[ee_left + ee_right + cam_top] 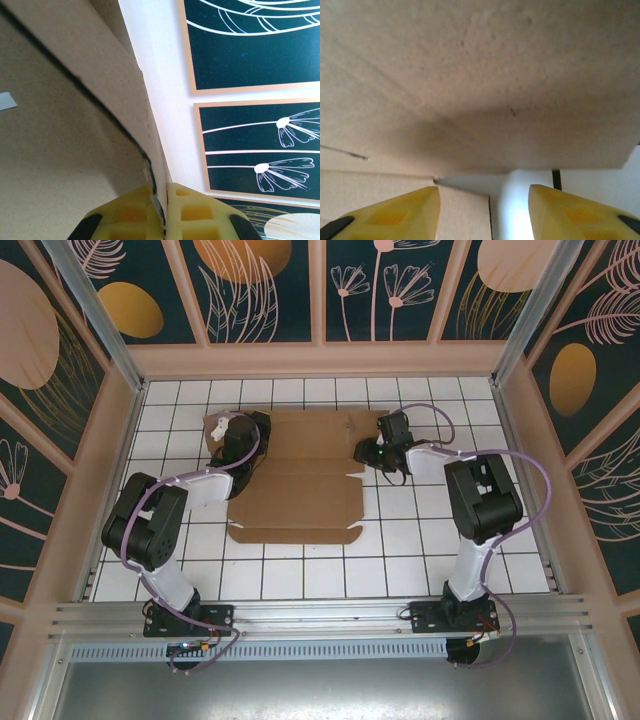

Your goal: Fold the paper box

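Observation:
The paper box [300,480] is a brown die-cut cardboard sheet lying mostly flat on the white tiled table. My left gripper [232,435] sits at its far left corner, and in the left wrist view the yellow fingers [195,215] are shut on the raised cardboard flap edge [120,90]. Over the sheet's right side, near a notch in its edge, is my right gripper [372,453]. In the right wrist view my right gripper [485,210] is open, with a lifted flap [480,85] just ahead and nothing between its fingers.
The tiled table [420,550] is walled by dark floral panels [270,290] at the back and on both sides. An aluminium rail [320,615] runs along the near edge by the arm bases.

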Robot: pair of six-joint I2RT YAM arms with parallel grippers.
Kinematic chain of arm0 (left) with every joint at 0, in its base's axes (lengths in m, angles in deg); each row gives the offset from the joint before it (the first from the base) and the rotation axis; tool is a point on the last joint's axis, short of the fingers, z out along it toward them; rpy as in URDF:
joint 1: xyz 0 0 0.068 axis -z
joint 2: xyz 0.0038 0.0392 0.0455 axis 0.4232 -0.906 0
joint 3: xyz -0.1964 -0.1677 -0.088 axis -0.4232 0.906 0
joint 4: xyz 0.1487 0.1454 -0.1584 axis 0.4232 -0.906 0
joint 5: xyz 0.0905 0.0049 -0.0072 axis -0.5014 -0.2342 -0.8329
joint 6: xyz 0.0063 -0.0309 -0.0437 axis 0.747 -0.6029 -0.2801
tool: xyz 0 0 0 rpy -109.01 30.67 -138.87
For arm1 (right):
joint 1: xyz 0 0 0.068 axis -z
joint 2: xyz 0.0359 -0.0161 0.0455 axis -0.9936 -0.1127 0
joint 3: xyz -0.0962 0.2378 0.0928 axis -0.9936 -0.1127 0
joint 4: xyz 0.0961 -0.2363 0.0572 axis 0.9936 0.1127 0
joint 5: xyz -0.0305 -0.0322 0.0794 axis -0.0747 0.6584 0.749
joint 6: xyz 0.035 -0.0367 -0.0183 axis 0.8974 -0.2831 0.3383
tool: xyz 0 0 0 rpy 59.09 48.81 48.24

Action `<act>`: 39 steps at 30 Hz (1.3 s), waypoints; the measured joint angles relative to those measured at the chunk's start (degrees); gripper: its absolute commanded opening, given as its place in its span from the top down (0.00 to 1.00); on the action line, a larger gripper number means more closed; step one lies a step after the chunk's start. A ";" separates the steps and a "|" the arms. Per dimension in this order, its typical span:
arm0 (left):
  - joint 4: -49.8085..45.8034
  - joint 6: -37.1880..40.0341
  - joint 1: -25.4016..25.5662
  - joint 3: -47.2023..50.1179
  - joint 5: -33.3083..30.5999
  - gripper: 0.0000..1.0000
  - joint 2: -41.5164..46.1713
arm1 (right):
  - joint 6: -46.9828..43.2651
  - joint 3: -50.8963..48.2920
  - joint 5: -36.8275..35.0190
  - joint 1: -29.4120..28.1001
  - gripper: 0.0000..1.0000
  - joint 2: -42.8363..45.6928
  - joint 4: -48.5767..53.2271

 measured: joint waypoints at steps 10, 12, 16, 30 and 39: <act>4.72 -0.17 -0.09 2.82 0.61 1.00 0.00 | 0.17 -0.52 3.13 -1.38 0.53 -0.96 -1.36; 7.10 -0.48 -0.09 4.11 0.85 1.00 0.00 | -0.11 -1.57 2.49 -1.79 0.53 -0.55 -1.36; 10.58 -1.05 -0.07 5.97 1.07 1.00 0.00 | -0.50 -3.93 1.60 -1.84 0.52 1.64 -0.83; 13.07 -1.44 -0.04 6.91 1.22 1.00 0.02 | -0.13 -6.91 5.03 -2.80 0.59 3.30 -2.45; 13.44 -1.42 -0.04 7.19 1.22 1.00 0.02 | -0.94 -4.61 5.25 -5.51 0.69 3.48 -3.32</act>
